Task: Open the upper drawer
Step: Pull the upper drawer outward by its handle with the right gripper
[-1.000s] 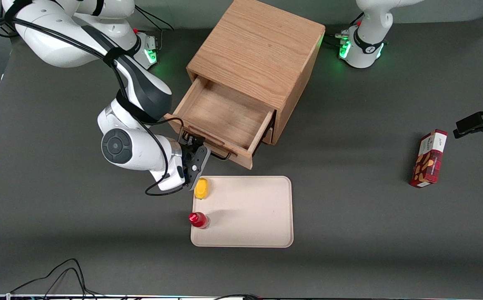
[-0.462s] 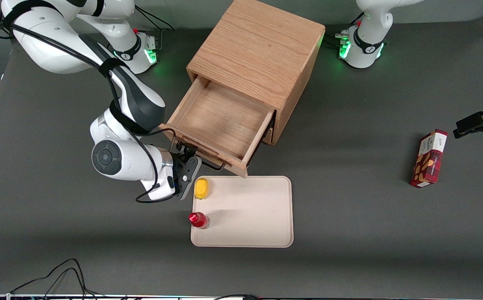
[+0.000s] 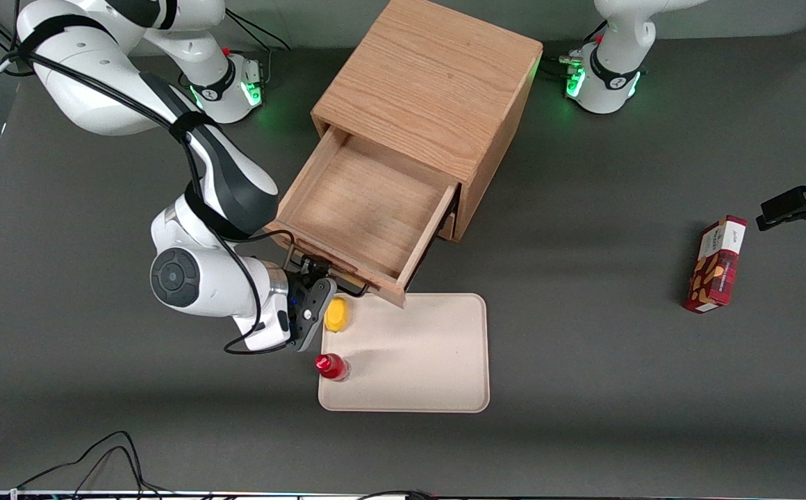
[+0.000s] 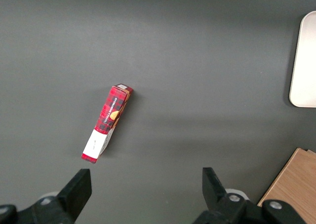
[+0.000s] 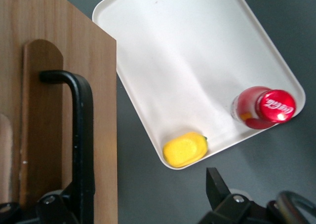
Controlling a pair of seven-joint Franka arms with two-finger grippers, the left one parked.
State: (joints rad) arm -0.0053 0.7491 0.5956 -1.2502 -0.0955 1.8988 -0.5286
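Since a second ago, the upper drawer (image 3: 368, 215) has slid farther out of the wooden cabinet (image 3: 431, 90), and its front corner now overhangs the edge of the beige tray (image 3: 431, 361); the gripper (image 3: 314, 300) has drawn back with it, nearer the front camera. The drawer stands wide open, its bare wooden floor showing. The gripper sits at the drawer's front face, at the black wire handle (image 5: 79, 135), with the cabinet farther from the front camera than the hand. In the right wrist view one finger lies alongside the handle bar and the other stands apart over the dark table (image 3: 97, 417), and the fingers do not pinch the handle. The tray lies well below the gripper, nearer the front camera than the drawer. On it, the yellow object (image 3: 337, 314) rests well below the gripper, and the red bottle (image 3: 331, 366) stands a little nearer the camera. A red box (image 3: 716, 264) lies well apart, toward the parked arm's end of the table.
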